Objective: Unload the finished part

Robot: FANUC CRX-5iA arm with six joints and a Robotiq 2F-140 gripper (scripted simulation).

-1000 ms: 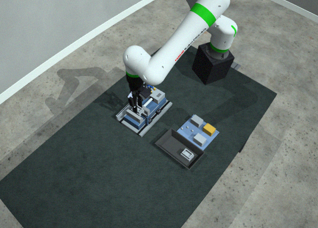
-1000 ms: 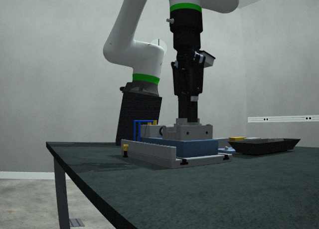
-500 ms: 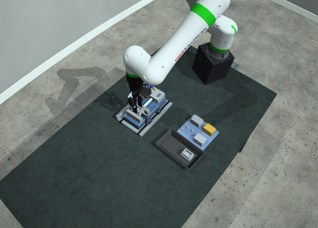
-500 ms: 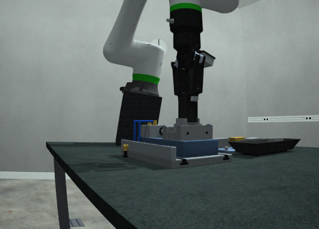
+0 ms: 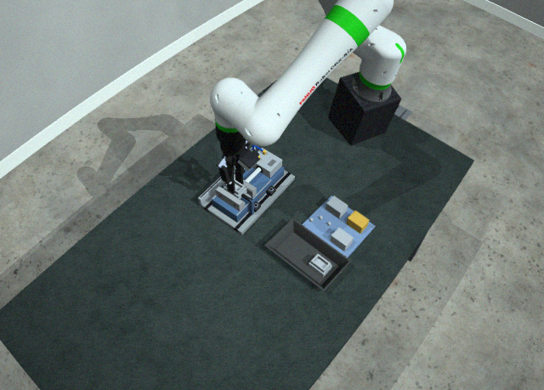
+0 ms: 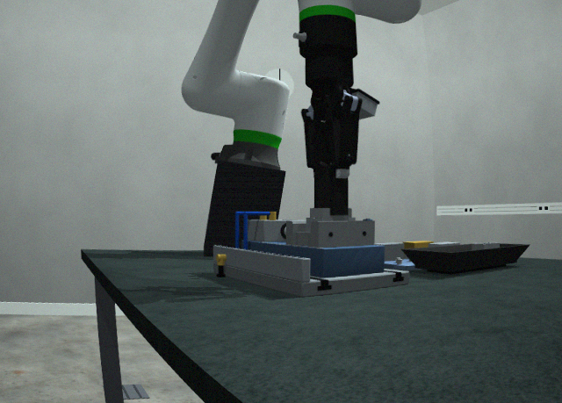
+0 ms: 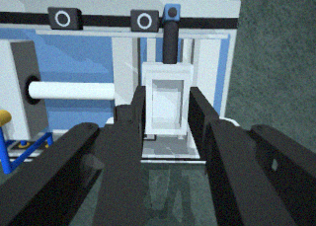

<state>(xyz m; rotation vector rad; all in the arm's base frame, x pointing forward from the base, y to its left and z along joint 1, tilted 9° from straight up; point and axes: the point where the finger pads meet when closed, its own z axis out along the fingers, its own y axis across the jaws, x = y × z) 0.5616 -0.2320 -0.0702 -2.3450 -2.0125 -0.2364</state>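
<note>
The finished part (image 7: 167,105) (image 6: 313,214), a light grey block with a rectangular pocket on top, sits pocket up between the jaws of the blue and grey vise (image 5: 226,206) (image 6: 335,233) (image 7: 74,63). My gripper (image 5: 231,186) (image 6: 331,208) (image 7: 166,101) reaches straight down onto it. The two black fingers press on the part's left and right sides, so the gripper is shut on it. The black outfeed tray (image 5: 286,245) (image 6: 463,255) lies to the right of the vise. It holds one pocketed part (image 5: 320,264) at its near end.
A light blue pallet (image 5: 320,221) behind the tray carries two plain grey blocks (image 5: 337,206) (image 5: 342,239) and a yellow block (image 5: 358,220) (image 6: 417,244), all upright. The vise's white screw (image 7: 69,90) and a blue frame (image 6: 242,228) stand at its left. The arm's black base (image 5: 362,107) is at the back.
</note>
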